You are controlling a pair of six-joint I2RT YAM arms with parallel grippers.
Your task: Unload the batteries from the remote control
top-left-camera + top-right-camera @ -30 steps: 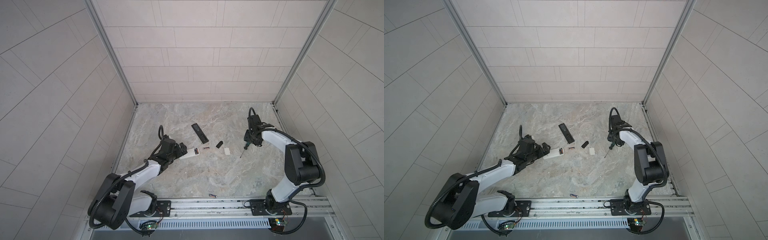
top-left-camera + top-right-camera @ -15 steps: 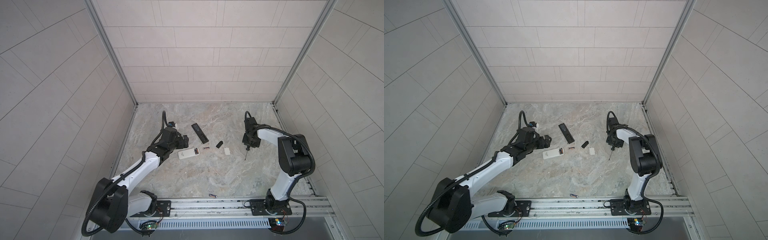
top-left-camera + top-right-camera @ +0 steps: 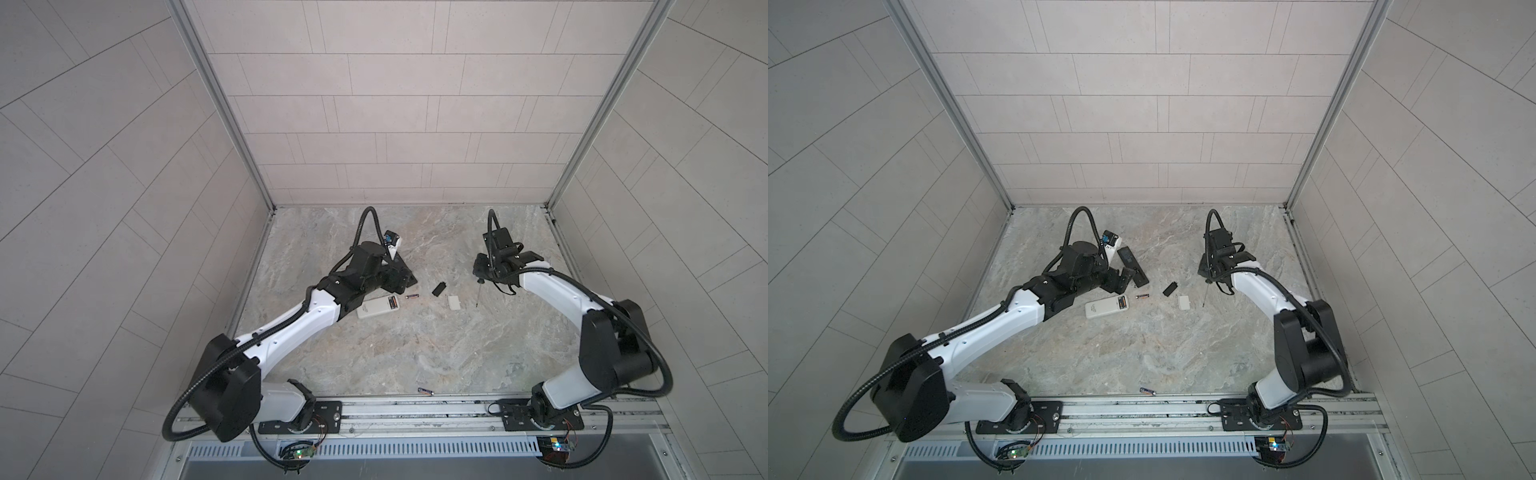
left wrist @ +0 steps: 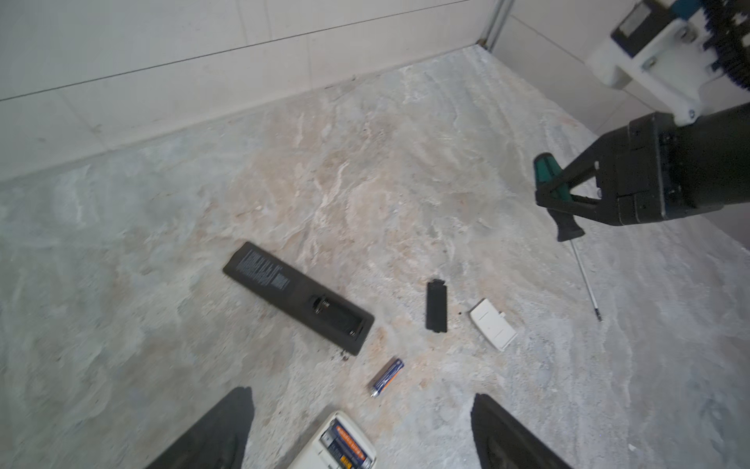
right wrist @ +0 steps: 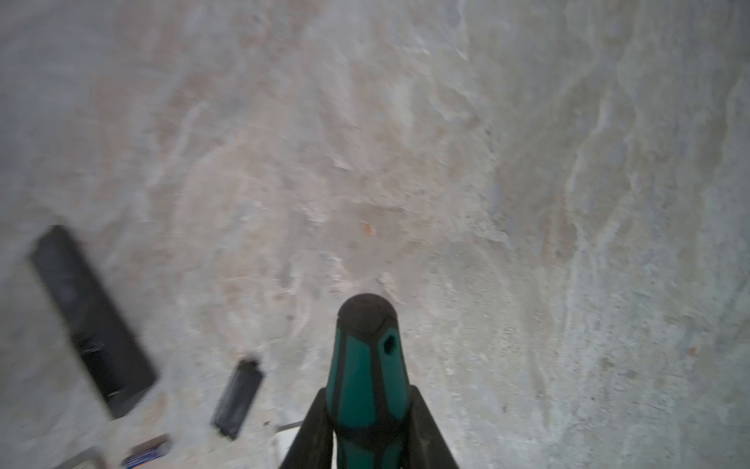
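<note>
A white remote (image 3: 370,309) lies back-up on the floor, and batteries (image 4: 345,444) sit in its open compartment. One loose battery (image 3: 412,296) lies just beside it; another battery (image 3: 425,390) rests near the front rail. A black remote (image 3: 1133,266) lies further back, its compartment (image 4: 337,316) uncovered and showing a spring. My left gripper (image 4: 361,394) hovers open between the two remotes, holding nothing. Over on the right, my right gripper (image 5: 367,390) is shut on a green-handled screwdriver (image 5: 367,365), whose shaft (image 3: 478,293) points down at the floor.
A small black cover plate (image 3: 439,288) and a white cover plate (image 3: 454,302) lie between the two grippers, near the screwdriver's tip. Tiled walls enclose the marble floor on three sides; the arm rail runs along the front.
My left arm has swung away from the white remote towards the back, over the black one. My right gripper has stayed shut on the screwdriver.
</note>
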